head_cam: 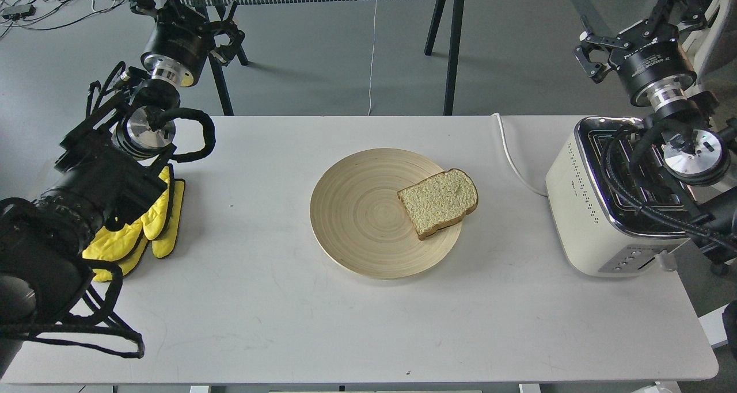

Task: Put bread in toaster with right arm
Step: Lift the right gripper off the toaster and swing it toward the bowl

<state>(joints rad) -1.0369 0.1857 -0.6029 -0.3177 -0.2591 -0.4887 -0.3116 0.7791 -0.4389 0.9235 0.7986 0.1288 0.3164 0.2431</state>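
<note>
One slice of bread point(439, 201) lies flat on the right part of a round wooden plate point(357, 214) at the table's middle. The cream-white toaster point(587, 209) stands at the table's right end, its chrome top partly covered by my right arm's wrist and cables. My right gripper point(586, 56) hangs in the air behind and above the toaster, well away from the bread, open and empty. My left gripper point(232, 43) is raised beyond the table's far left edge, open, with nothing in it.
A yellow mitt point(155, 226) lies on the table under my left arm. The toaster's white cord point(512, 157) runs from its left side to the table's back edge. Another table's legs point(452, 48) stand behind.
</note>
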